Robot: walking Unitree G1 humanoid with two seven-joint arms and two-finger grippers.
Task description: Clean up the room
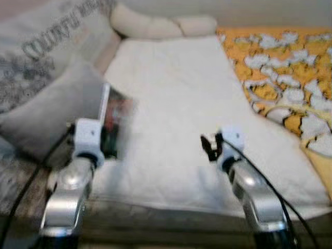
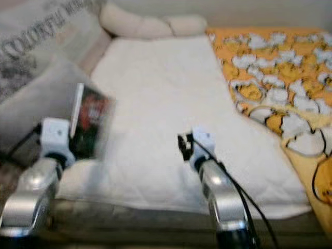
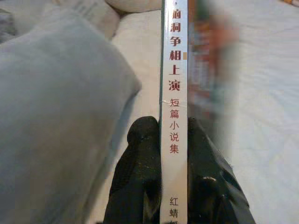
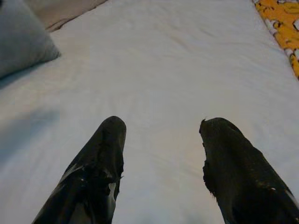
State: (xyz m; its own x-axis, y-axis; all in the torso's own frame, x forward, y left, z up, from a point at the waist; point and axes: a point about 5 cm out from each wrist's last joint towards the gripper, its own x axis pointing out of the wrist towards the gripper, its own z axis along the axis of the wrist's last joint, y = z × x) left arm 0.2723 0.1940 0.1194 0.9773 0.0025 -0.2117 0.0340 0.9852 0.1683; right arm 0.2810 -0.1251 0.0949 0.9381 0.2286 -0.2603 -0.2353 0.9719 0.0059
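A grey pillow (image 1: 49,111) lies far left. Beside it the left claw (image 3: 174,154) pinches a book (image 3: 174,93) by its spine, upright above the white quilt (image 1: 176,104). The right claw (image 4: 161,163) hovers spread wide, holding nothing.

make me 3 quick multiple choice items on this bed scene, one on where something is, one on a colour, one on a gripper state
1. Where is the book?
A. flat on the orange blanket
B. clamped by its spine in the left gripper, beside the grey pillow
C. under the right gripper

2. What colour is the patterned blanket?
A. orange with white shapes
B. blue
C. plain green

3. How is the right gripper?
A. shut on a book
B. shut on a pillow
C. open over the white quilt

Key: 1 B, both fingers press the spine; 2 A, it lies to the quilt's right; 3 C, the fingers stand apart with only quilt between.
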